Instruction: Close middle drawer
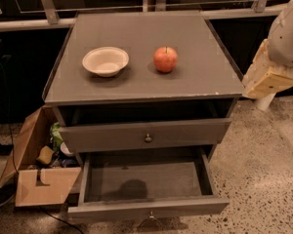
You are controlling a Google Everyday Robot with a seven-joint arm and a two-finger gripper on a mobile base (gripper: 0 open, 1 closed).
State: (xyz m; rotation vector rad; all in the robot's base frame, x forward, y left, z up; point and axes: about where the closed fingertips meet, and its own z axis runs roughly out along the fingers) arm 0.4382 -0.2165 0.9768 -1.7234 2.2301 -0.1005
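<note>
The middle drawer (145, 180) is pulled far out at the bottom of the view. Its bare grey inside shows, and its flat front (112, 209) carries a small brass knob (149, 214). Above it, another grey drawer (107, 136) with a round knob (148, 138) stands slightly out under the cabinet top. My gripper (266, 79), a cream-coloured end on a white arm (289, 33), hangs in the air to the right of the cabinet, level with its top edge. It is well above the middle drawer and touches nothing.
A white bowl (105, 61) and a red apple (165, 59) sit on the cabinet top (200, 82). An open cardboard box (36, 177) with clutter stands on the floor at the left. Speckled floor (263, 179) lies to the right. Dark railing runs behind.
</note>
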